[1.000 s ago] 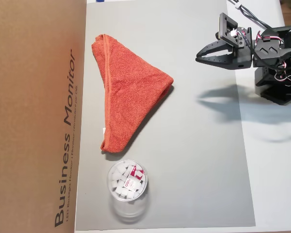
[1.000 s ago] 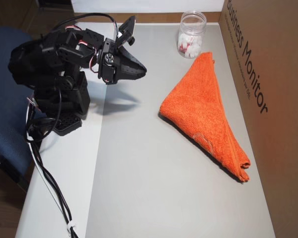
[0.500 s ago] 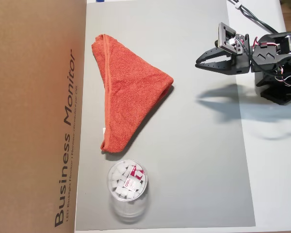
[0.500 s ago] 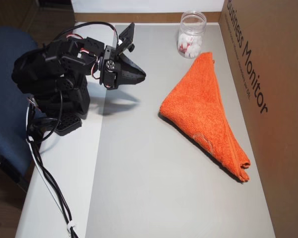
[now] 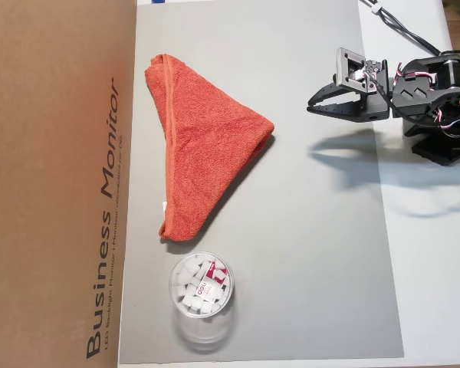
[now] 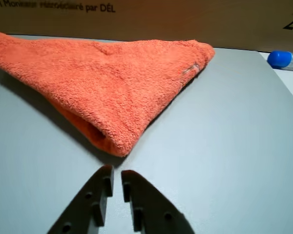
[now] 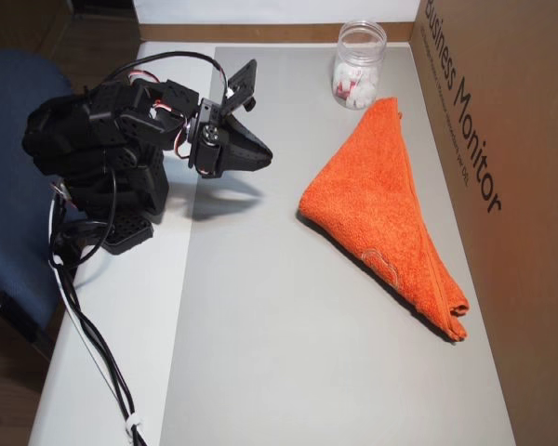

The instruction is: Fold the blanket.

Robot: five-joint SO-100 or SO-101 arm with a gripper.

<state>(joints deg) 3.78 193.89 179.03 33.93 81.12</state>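
Observation:
The orange-red blanket [image 5: 199, 146] lies folded into a triangle on the grey mat [image 5: 307, 253], its long hemmed edge along the cardboard box. It also shows in the wrist view [image 6: 117, 83] and in the other overhead view [image 7: 386, 209]. A small white tag [image 6: 191, 69] shows near one corner. My gripper [image 5: 310, 104] is shut and empty, held above the mat's edge, a short way from the blanket's nearest corner. In the wrist view my gripper [image 6: 115, 171] points at that corner with only a thin slit between the jaws. It also shows in the other overhead view [image 7: 268, 160].
A clear plastic cup [image 5: 202, 295] with white pieces stands just past one end of the blanket, and shows in the other overhead view [image 7: 358, 65]. A large cardboard box [image 5: 54, 184] borders the mat. Cables [image 7: 93, 344] trail from the arm's base. A blue-capped item [image 6: 281, 58] lies at the wrist view's right.

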